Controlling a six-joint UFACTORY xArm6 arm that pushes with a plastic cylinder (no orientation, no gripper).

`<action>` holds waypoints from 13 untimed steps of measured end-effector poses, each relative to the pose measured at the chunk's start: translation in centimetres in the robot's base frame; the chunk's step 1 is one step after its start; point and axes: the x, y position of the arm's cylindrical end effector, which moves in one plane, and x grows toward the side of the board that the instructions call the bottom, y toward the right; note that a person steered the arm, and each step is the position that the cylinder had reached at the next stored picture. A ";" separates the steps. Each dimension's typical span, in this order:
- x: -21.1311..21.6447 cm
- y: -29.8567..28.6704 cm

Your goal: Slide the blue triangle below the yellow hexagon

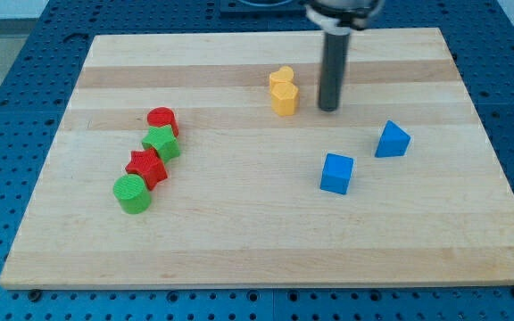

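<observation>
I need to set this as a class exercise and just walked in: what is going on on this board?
A robot arm's rod is pushing blocks on a wooden board. My tip rests just right of the two yellow blocks, touching nothing. The blue triangle lies apart, toward the view's lower right of the tip, with a blue cube below-left of it. Two red and two green blocks form a diagonal row at the view's left. The triangle is not yet below the yellow blocks.

My arm shows only its last section: a straight, smooth cylindrical rod in dark charcoal, with a faint lengthwise sheen on its side. It hangs from a wider, rounded silver-grey collar cut off by the view's top edge. The rod ends bluntly at my tip, flat and unmarked.
</observation>
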 end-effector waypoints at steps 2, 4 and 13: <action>1.0 15.2; 7.3 9.9; 9.9 -7.7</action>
